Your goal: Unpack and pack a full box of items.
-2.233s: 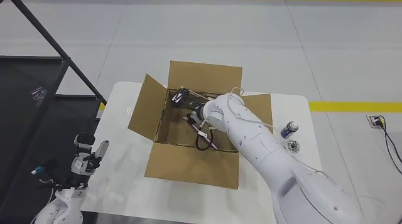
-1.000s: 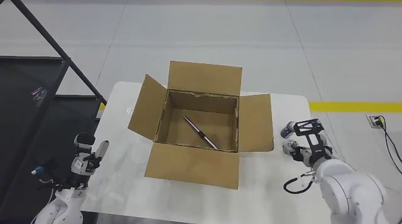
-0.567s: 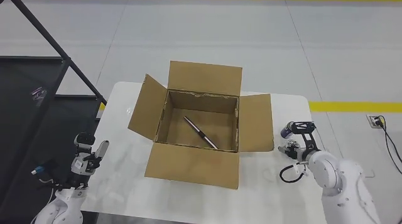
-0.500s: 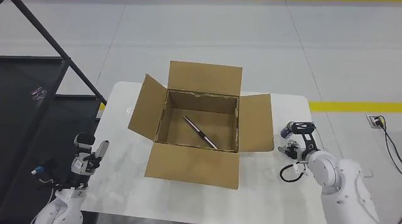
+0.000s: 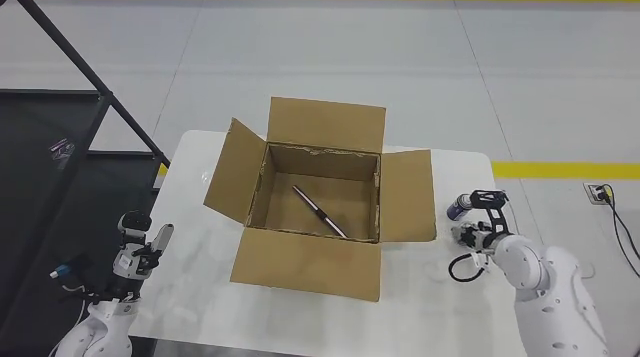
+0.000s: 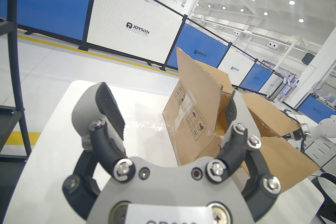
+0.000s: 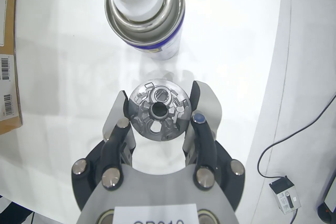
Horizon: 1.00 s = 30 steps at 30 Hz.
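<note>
At the right end of the table, the right claw clasps a toothed metal disc by its rim, just beside an upright spray can. The open cardboard box lies to its left. The left claw hangs spread and empty, farther off.

Right arm, left arm: white glossy shells; black cable loop at right wrist; left gripper: grey plate, silver screws, black linkages, light-grey fingers, ribbed black pads; right gripper same build, blue cap on one finger; white label on each plate
</note>
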Motion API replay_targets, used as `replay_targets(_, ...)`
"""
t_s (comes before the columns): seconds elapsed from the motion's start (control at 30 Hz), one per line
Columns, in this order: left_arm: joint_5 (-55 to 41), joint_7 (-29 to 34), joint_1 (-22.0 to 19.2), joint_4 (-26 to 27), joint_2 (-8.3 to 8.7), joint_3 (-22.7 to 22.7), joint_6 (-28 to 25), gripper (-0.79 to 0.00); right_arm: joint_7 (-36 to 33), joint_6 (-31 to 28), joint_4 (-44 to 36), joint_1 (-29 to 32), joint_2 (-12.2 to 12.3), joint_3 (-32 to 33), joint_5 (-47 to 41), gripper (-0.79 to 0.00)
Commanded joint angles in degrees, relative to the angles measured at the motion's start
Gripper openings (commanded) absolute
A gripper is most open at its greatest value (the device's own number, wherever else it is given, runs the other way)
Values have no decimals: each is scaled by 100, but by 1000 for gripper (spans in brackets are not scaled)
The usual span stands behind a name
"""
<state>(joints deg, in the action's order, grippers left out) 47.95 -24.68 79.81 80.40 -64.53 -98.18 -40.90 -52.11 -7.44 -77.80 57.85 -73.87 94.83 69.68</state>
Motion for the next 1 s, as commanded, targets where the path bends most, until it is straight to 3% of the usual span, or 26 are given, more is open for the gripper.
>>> replay_targets(0.0,0,0,0,0,0,0,0,0,-10,78,-213,72,20,72,-11,-785)
replay_targets(0.13,0,0,0,0,0,0,0,0,-23,392,-1033,280,53,261,-32,-785)
replay_targets(0.3,0,0,0,0,0,0,0,0,97,875,-2849,653,47,203,96,-785)
replay_targets(0.43,0,0,0,0,0,0,0,0,107,940,-3906,612,33,-301,403,-785)
replay_targets(0.53,0,0,0,0,0,0,0,0,45,899,-4117,257,7,-930,686,-785)
replay_targets(0.7,0,0,0,0,0,0,0,0,2,498,-3420,-748,-112,-2221,494,-785)
replay_targets(0.97,0,0,0,0,0,0,0,0,13,501,-677,-2437,-559,-4114,-163,-785)
